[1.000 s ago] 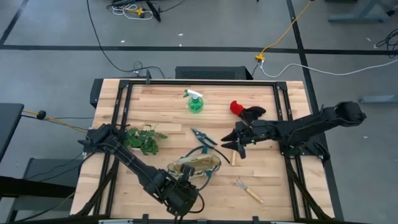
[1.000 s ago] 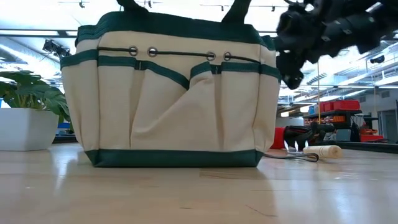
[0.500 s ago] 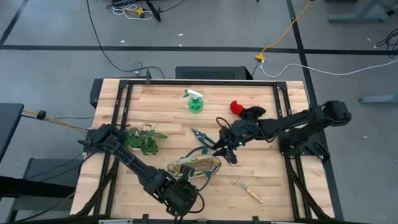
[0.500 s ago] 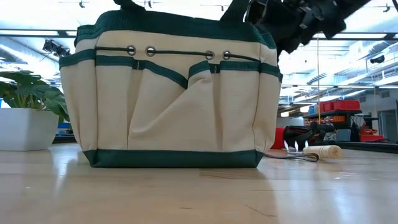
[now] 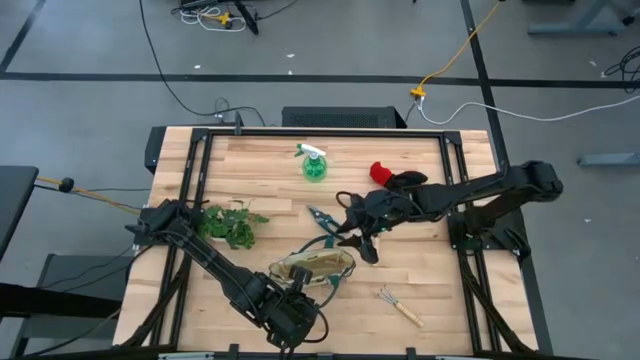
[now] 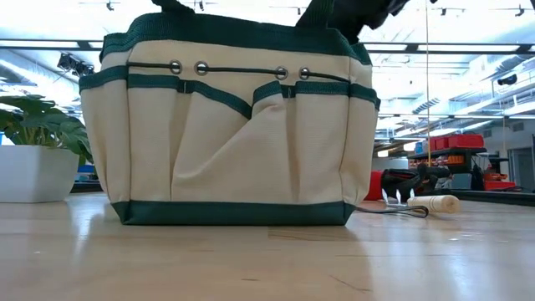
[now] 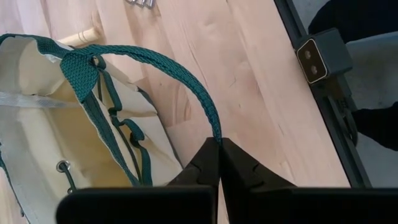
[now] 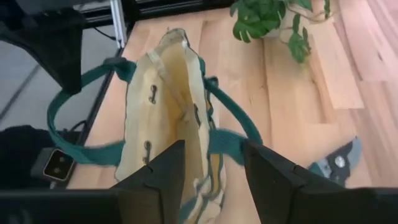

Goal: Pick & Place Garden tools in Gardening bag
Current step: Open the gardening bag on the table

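The gardening bag (image 5: 312, 266) was held open by its green handle (image 7: 155, 68), pinched in the closed left hand (image 7: 219, 146). The right hand (image 5: 360, 240) was poised just beyond the bag's mouth, fingers (image 8: 163, 171) spread and empty. The bag's long axis was seen running straight ahead of that hand.

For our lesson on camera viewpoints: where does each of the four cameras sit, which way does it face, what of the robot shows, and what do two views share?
High view: overhead, straight down; both arms, bag, shears.
Low view: tabletop height, level across; bag side, an arm part at top.
Left wrist view: on the left arm, whose fingers pinch the bag handle.
Right wrist view: on the right arm, above the bag mouth; open fingers.
Shared: both wrist views show the bag interior.
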You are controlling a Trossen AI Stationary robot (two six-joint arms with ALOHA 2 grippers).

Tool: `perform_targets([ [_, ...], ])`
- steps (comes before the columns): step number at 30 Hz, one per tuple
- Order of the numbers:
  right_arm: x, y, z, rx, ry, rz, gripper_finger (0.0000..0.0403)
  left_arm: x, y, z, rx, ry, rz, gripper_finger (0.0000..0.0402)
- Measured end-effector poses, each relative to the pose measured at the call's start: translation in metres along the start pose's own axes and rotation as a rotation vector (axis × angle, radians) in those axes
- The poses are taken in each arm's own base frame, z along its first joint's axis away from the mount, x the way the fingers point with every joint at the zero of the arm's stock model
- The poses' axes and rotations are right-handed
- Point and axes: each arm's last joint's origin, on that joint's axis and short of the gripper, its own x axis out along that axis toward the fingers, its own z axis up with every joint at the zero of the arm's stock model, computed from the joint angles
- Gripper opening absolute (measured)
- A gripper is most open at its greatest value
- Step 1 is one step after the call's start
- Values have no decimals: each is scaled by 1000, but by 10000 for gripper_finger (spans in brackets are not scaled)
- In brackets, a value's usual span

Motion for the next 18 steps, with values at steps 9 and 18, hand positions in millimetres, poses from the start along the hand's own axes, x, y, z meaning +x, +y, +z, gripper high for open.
perform_targets([
  [9, 31, -2, 2, -52, 114, -30, 165, 0, 0, 1, 1, -10, -3, 5],
  [18, 44, 12, 26, -144, 181, -36, 165, 0, -1, 1, -3, -13, -11, 9],
])
